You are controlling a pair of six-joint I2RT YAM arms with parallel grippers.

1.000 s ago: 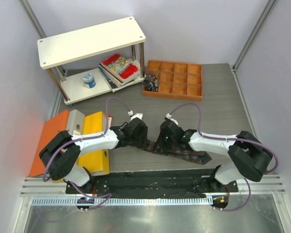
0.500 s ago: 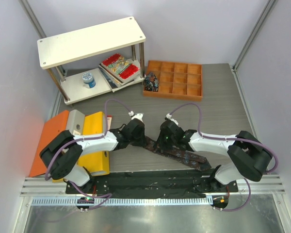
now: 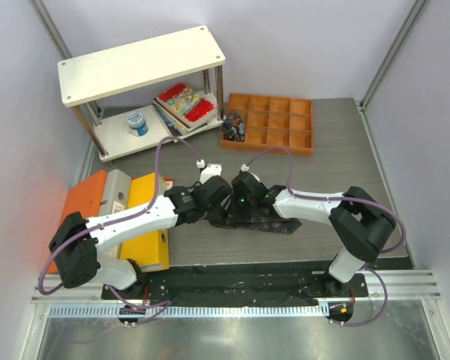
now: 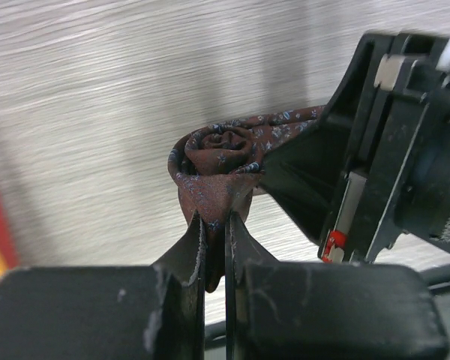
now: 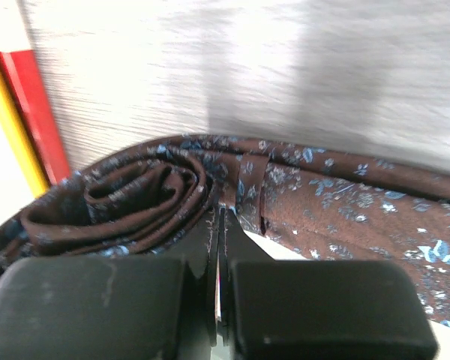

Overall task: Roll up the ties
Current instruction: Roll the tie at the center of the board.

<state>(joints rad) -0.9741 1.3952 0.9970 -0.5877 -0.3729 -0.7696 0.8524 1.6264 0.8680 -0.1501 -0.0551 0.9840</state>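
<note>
A dark brown tie with small blue flowers (image 3: 276, 223) lies on the grey table between the two arms. Its left end is wound into a roll (image 4: 221, 150), the same roll (image 5: 120, 196) that fills the left of the right wrist view. My left gripper (image 4: 214, 225) is shut on a fold of cloth at the roll's near side. My right gripper (image 5: 220, 216) is shut, its tips pressed against the tie where the roll meets the flat tail (image 5: 352, 202). In the top view the left gripper (image 3: 222, 202) and right gripper (image 3: 237, 205) sit nearly touching over the roll.
An orange compartment tray (image 3: 274, 120) stands at the back, with a dark bundle (image 3: 233, 127) in its left corner cell. The white shelf (image 3: 139, 64) at the back left holds books (image 3: 184, 101) and a blue spool (image 3: 137, 122). Orange (image 3: 79, 214) and yellow (image 3: 151, 221) boxes sit at the left.
My left gripper has shut on the tie's rolled end. It has risen, and my right gripper has moved closer to it. The tie's tail has been drawn leftward and looks shorter.
</note>
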